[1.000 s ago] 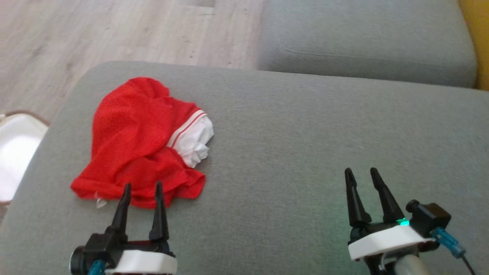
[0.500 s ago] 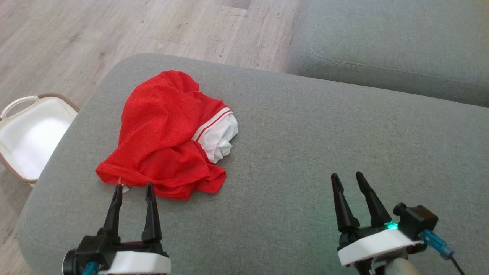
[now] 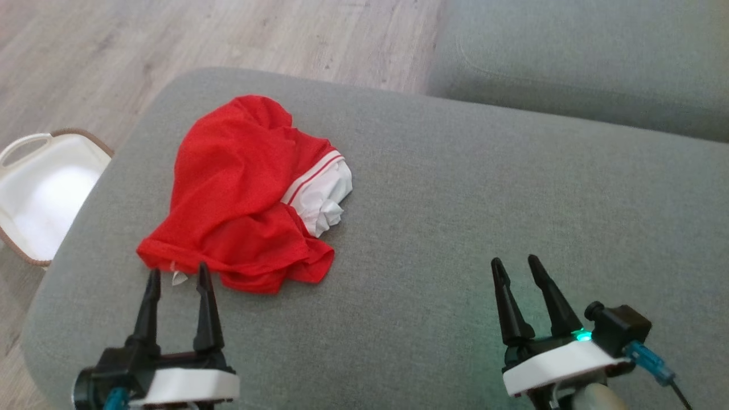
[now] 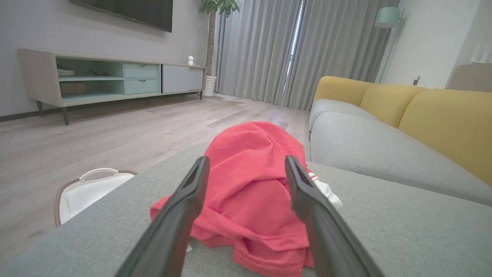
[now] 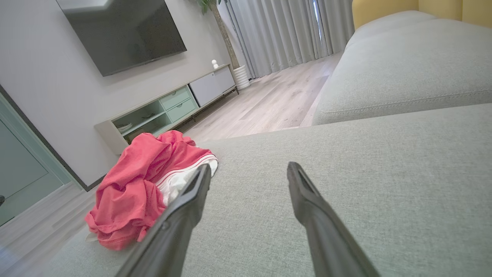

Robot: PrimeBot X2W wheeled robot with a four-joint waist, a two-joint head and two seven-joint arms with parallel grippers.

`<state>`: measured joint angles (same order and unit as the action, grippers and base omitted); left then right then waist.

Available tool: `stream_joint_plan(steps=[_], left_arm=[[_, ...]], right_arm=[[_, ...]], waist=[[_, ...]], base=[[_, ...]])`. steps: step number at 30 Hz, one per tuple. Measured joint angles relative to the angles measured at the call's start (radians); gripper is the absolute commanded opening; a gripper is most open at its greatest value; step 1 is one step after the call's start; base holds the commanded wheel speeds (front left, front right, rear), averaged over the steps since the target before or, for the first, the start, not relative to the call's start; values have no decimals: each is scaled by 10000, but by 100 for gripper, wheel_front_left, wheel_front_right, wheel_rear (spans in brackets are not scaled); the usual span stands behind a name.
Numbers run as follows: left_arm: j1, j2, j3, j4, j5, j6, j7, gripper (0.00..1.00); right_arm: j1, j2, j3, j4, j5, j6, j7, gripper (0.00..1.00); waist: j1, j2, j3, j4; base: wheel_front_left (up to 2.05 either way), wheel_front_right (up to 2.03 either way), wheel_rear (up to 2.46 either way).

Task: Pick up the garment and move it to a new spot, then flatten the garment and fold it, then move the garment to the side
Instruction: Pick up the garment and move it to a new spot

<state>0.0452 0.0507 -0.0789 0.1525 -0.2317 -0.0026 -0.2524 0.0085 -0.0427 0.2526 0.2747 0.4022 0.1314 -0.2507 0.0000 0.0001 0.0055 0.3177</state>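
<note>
Head view: red garment (image 3: 239, 193), crumpled, with a white striped portion bunched on its right side, lies on the grey sofa cushion (image 3: 455, 199).

Left hand (image 3: 178, 270): fingers spread apart, nothing between them. Its tips stand at the near hem of the garment, either side of a small white tag (image 3: 179, 278). Contact with the cloth cannot be confirmed. The left wrist view places the garment directly ahead, framed between both fingers.

Right hand (image 3: 515, 260): fingers likewise parted, empty. It is positioned well apart from the garment, on its right, over bare cushion.

White basket (image 3: 40, 193) with a brown rim sits on the wooden floor (image 3: 228, 34), left of the garment and beside the cushion's edge. A second grey cushion (image 3: 569, 57) lies beyond the garment, to the right.
</note>
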Motion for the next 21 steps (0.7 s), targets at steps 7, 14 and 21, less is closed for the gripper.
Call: stream_joint_plan(steps=[7, 14, 21], left_arm=[[-1595, 694, 268, 184, 688, -633, 0, 100], [-4735, 1992, -268, 1960, 1055, -1137, 773, 100], [-6910, 2888, -1344, 3839, 1183, -1296, 2213, 100]], right_arm=[[-386, -4, -543, -209, -405, 0, 0, 100], [-874, -13, -1158, -389, -815, 0, 0, 100], [-1266, -23, -1329, -502, -961, 0, 0, 100]], waist=[[1, 0, 768, -252], [2, 0, 1705, -510], [3, -1, 2382, -833]], base=[[0, 0, 0], [0, 0, 0], [0, 0, 0]])
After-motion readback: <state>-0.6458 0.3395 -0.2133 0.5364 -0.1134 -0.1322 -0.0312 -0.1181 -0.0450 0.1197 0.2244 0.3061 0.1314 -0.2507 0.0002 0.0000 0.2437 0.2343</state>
